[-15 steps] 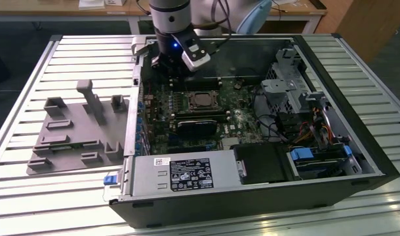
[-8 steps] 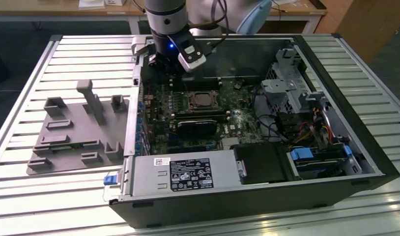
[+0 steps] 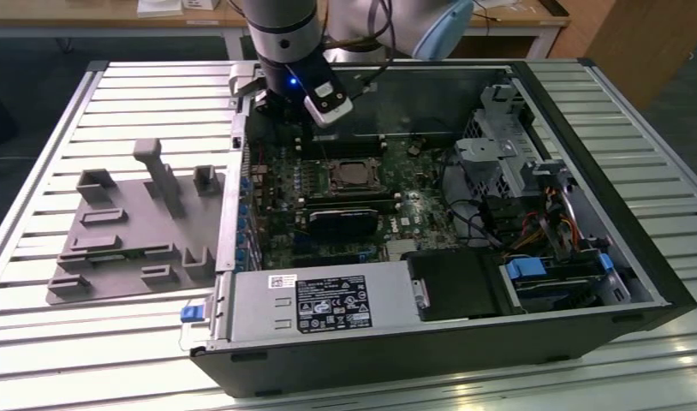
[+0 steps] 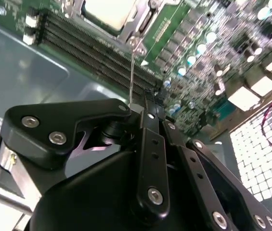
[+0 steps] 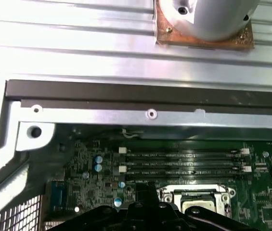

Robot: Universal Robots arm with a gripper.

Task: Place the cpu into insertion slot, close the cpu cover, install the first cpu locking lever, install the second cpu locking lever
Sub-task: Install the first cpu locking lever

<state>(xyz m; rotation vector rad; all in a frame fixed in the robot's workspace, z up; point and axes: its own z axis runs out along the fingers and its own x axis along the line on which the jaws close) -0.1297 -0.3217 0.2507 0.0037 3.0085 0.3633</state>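
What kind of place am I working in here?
Probably a lab or workshop bench: an open PC case lies on a slatted metal table, with a grey fixture block beside it and a desk behind.

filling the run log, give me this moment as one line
pincer: at thin locking lever beside insertion slot | cpu: in slot | cpu cover: looks closed

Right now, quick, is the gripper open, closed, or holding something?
Gripper: closed; it hangs close to the insertion slot, with a thin metal lever at its tip.
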